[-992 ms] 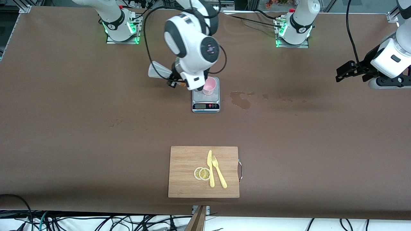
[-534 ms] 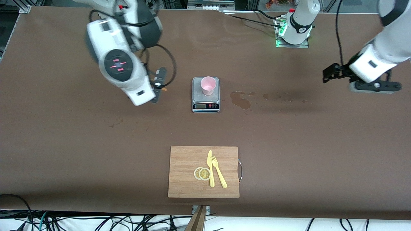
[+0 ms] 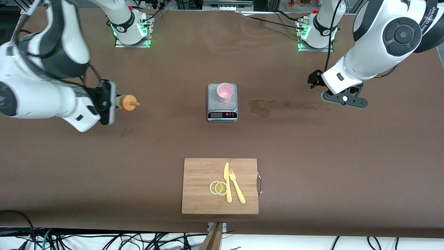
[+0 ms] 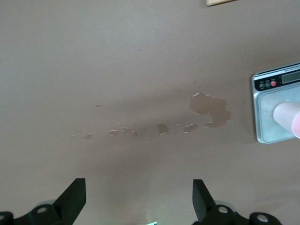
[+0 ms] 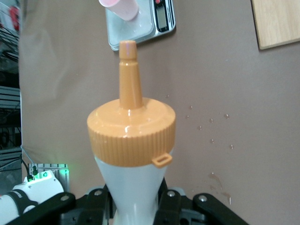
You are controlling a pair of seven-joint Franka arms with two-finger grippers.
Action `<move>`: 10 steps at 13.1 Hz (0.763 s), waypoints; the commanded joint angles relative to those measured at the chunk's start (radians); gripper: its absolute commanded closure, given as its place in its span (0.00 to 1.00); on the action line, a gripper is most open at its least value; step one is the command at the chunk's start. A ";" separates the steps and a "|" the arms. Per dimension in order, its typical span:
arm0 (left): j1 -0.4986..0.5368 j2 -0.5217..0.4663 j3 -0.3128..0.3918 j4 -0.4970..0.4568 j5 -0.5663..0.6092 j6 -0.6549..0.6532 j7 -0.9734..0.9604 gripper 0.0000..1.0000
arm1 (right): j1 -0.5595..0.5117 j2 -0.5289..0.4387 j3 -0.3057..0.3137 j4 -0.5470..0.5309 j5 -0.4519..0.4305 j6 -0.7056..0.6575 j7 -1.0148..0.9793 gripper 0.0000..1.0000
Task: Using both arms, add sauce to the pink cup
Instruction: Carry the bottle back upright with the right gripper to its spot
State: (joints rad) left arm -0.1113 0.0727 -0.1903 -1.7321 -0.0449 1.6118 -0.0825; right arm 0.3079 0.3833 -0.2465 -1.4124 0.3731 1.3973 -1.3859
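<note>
The pink cup point(image 3: 224, 92) stands upright on the grey scale point(image 3: 222, 110) at mid-table. My right gripper point(image 3: 110, 102) is shut on the sauce bottle, held sideways over the table toward the right arm's end, its orange cap point(image 3: 127, 102) pointing at the cup. In the right wrist view the bottle point(image 5: 132, 136) rises from my right gripper point(image 5: 134, 206), with the cup point(image 5: 119, 8) and the scale point(image 5: 140, 26) past the nozzle. My left gripper point(image 3: 314, 80) hangs open and empty over the table toward the left arm's end. Its fingers point(image 4: 74, 198) show wide apart in the left wrist view.
A wet brown spill point(image 3: 260, 107) lies beside the scale toward the left arm's end, and also shows in the left wrist view point(image 4: 210, 105). A wooden cutting board point(image 3: 201, 173) with a yellow knife, a fork and lemon slices lies nearer to the front camera.
My right arm swung away from the cup toward its own end of the table, carrying the bottle. My left arm moved in toward the spill and the scale.
</note>
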 commanded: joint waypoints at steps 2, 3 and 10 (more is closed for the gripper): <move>0.027 -0.002 0.000 0.049 -0.004 -0.006 0.004 0.00 | -0.157 -0.037 0.024 -0.117 0.151 0.037 -0.285 1.00; 0.050 -0.005 0.000 0.055 -0.004 -0.006 0.000 0.00 | -0.189 -0.035 0.021 -0.146 0.189 0.045 -0.356 1.00; 0.130 -0.037 0.002 0.054 -0.003 -0.007 -0.080 0.00 | -0.375 0.081 0.018 -0.258 0.458 0.082 -0.847 1.00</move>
State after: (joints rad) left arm -0.0046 0.0654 -0.1825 -1.6793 -0.0448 1.6132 -0.1516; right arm -0.0304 0.4378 -0.2455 -1.6621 0.7620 1.4851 -2.1354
